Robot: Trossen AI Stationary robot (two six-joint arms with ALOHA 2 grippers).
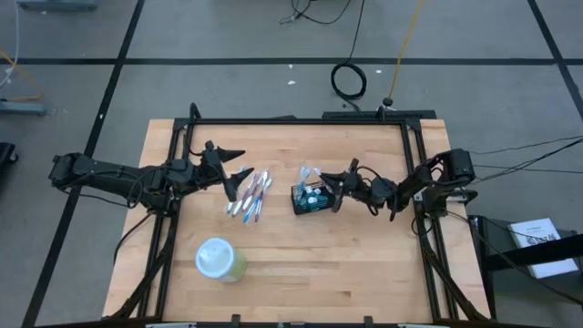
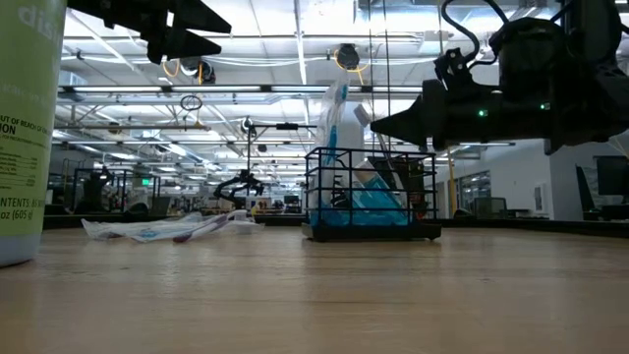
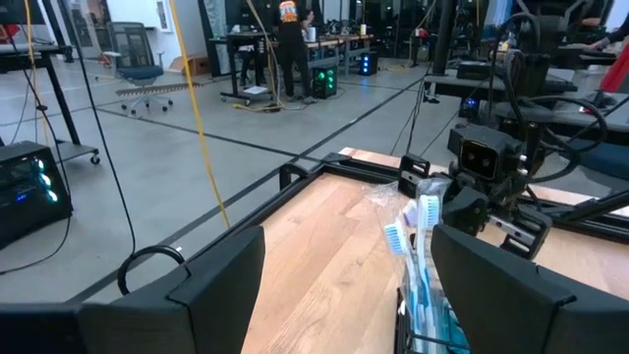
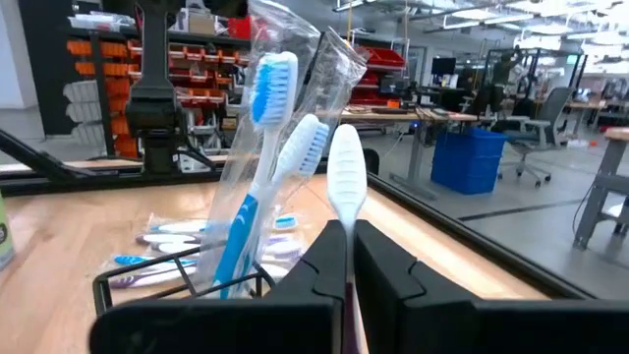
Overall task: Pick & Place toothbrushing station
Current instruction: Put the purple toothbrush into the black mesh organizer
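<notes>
- While I watch from above, the toothbrushing station (image 1: 310,199) sits a little right of the table's (image 1: 301,273) middle, a small black wire-mesh caddy with low walls.
- From table height I see it resting flat on the wood, with bagged toothbrushes (image 2: 339,128) standing up out of it.
- My right gripper (image 1: 338,191) is at the caddy's right side, reaching in from the right edge of the table.
- Its fingers (image 4: 388,270) are pressed together on the stem of a white toothbrush (image 4: 346,175), whose bristled head stands up just above the fingertips.
- I cannot tell whether that brush's lower end touches the caddy.
- My left gripper (image 1: 239,164) hovers on the left half of the table, its two fingers (image 3: 221,280) spread wide with nothing between them.
- Just beside its tips a loose pile of wrapped toothbrushes (image 1: 250,196) lies flat on the wood, between that gripper and the caddy.
- On the near left part of the table stands a round pale-green canister (image 1: 219,260) with a whitish top, well apart from both grippers.
</notes>
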